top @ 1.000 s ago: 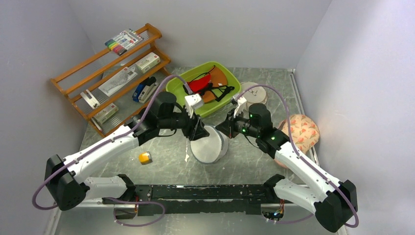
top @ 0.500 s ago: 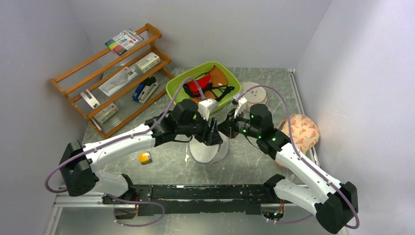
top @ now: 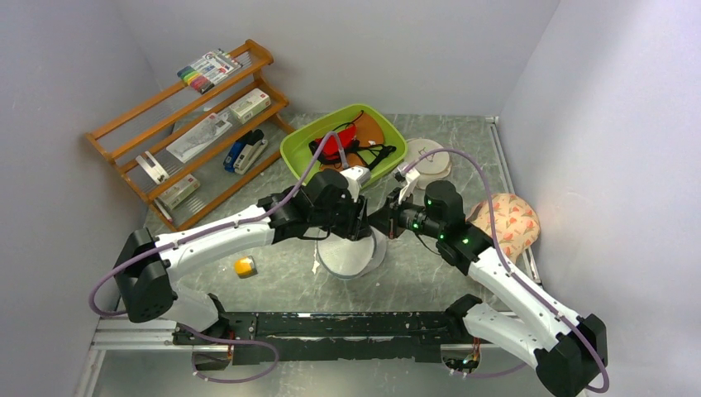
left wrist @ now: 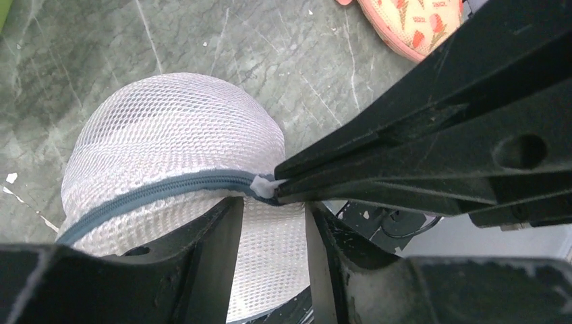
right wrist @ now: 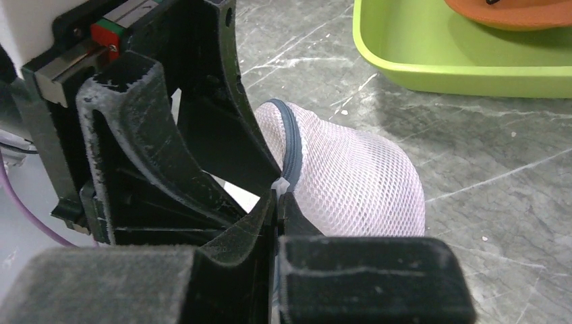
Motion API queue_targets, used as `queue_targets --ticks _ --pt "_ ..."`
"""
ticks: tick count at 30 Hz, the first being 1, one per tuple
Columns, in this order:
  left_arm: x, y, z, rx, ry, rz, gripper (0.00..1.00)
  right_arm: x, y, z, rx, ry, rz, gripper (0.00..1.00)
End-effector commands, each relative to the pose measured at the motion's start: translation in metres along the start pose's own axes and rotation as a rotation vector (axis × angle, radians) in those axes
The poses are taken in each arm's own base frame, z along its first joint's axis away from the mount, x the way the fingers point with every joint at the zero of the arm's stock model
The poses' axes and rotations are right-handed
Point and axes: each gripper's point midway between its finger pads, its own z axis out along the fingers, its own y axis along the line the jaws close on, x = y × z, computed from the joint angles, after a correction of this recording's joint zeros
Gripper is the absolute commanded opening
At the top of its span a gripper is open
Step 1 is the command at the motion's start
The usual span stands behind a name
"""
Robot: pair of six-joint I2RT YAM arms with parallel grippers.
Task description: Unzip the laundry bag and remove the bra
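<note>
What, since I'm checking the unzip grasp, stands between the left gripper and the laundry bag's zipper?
Nothing visible. The left gripper is open at the laundry bag; the right gripper pinches the white tab on the zipper.

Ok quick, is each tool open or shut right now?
Left tool: open, over the laundry bag.
Right tool: shut on the bag's white zipper tab.

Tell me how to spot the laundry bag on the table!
Look at the middle of the grey table, just in front of the green tray. The laundry bag is the round white dome with a dark zipper line running around it. Unlike the cream pouch and the peach floral pouch, it is made of netting.
</note>
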Motion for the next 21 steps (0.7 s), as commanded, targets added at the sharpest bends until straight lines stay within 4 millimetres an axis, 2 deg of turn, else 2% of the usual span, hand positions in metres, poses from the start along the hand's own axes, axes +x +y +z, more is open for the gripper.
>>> queue_targets --ticks 1,3,7,9,11,14,19,21 --pt "-0.007 0.012 0.000 -0.079 -0.007 0.030 0.48 -0.014 0.016 -0.005 -0.067 -0.057 -0.011 0.00" --pt "-0.009 0.007 -0.002 -0.053 -0.012 0.033 0.50 -0.013 0.017 -0.005 -0.067 -0.057 -0.008 0.00" --pt "-0.014 -0.016 -0.004 0.070 -0.036 0.016 0.80 -0.013 0.019 -0.004 -0.081 -0.056 0.001 0.00" --pt "-0.016 -0.025 -0.005 0.117 -0.058 -0.013 0.80 -0.014 0.020 -0.004 -0.084 -0.057 0.008 0.00" --pt "-0.017 -0.022 -0.002 0.108 -0.075 -0.044 0.76 -0.015 0.021 -0.004 -0.089 -0.060 0.011 0.00" --pt "-0.013 -0.007 0.005 0.032 -0.070 -0.041 0.71 -0.018 0.023 -0.005 -0.096 -0.068 0.010 0.00" --pt "-0.018 0.001 -0.001 -0.021 -0.072 0.017 0.45 -0.016 0.018 -0.007 -0.062 -0.063 0.009 0.00" --pt "-0.020 0.001 -0.007 -0.026 -0.074 0.045 0.40 -0.014 0.016 -0.006 -0.053 -0.057 0.014 0.00"
